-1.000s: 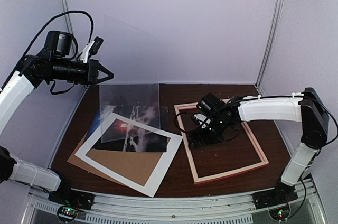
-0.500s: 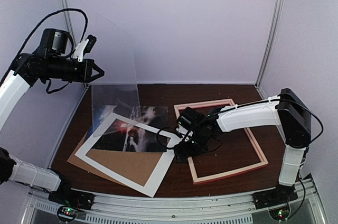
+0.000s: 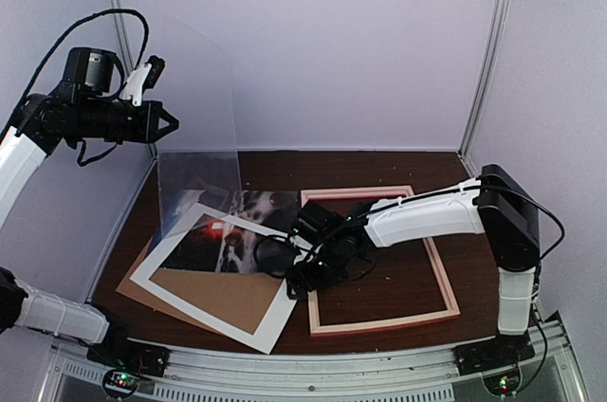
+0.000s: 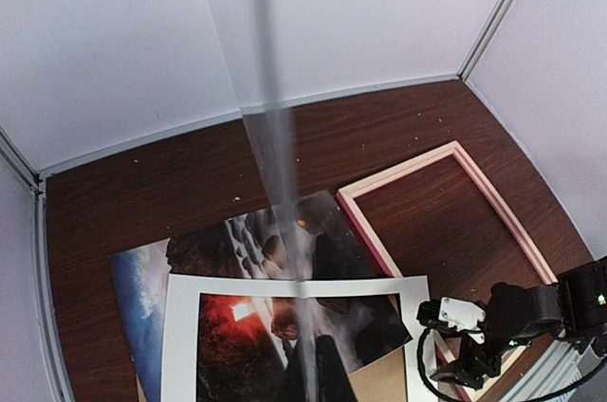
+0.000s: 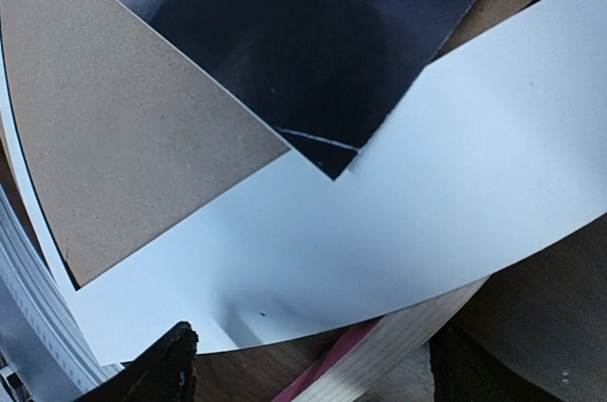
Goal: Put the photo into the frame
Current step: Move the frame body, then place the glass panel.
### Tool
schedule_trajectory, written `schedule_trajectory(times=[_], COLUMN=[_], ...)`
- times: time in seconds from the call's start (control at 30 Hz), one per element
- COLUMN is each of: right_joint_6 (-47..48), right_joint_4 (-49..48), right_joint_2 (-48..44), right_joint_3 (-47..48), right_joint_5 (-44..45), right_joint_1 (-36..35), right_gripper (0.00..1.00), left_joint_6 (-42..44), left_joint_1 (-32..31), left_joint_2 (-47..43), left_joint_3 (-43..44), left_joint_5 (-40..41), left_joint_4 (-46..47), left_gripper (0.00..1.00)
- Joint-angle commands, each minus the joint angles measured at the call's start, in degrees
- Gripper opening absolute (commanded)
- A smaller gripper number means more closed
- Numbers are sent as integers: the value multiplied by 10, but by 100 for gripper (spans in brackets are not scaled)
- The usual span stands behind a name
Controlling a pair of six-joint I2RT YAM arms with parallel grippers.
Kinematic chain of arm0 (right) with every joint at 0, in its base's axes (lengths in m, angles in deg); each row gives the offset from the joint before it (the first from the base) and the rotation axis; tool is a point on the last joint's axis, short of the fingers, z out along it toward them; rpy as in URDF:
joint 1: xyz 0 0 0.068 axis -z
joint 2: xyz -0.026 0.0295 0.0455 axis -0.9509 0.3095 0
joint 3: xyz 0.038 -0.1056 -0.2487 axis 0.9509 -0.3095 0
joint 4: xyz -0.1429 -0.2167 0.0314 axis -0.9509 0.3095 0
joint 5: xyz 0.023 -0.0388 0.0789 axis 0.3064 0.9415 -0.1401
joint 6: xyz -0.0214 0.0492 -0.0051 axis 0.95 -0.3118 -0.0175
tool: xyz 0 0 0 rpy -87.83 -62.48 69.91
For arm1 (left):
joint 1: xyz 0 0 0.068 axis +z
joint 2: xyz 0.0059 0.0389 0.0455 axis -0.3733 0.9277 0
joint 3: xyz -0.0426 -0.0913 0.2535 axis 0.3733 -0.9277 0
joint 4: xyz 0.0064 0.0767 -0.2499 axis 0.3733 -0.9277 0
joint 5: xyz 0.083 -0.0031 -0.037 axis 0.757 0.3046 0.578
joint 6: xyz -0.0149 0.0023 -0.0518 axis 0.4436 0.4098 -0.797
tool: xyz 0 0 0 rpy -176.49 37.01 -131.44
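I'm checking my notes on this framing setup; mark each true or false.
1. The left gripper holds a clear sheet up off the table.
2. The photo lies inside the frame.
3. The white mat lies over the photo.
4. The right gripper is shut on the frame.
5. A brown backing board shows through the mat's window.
1. True: the left gripper is shut on the clear sheet, raised at the left.
2. False: the photo lies left of the frame, which holds nothing.
3. True: the white mat covers part of it.
4. False: the right gripper is open, low by the mat's corner.
5. True: the backing board shows there.
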Motion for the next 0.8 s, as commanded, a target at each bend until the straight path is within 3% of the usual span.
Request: schedule_trajectory(times=[0.0, 0.37, 0.63, 0.77], right_joint_6=[-24, 2, 28, 34], right_joint_4=[-31, 22, 60, 64], right_joint_2=[24, -92, -222, -267], right_joint_3=[34, -11, -106, -151], right_joint_5=[-20, 34, 59, 75], right_joint_1=[-24, 44, 177, 271], right_gripper=[85, 95, 94, 94], left_joint_6=[4, -22, -117, -152], left_joint_1=[4, 4, 2, -25], left_joint_2=[-1, 17, 36, 43], left_joint_3=[10, 4, -33, -58], left_joint_5=[-7, -76, -180, -192], left_joint_4=[34, 68, 141, 195], left_gripper=[0, 0, 0, 0])
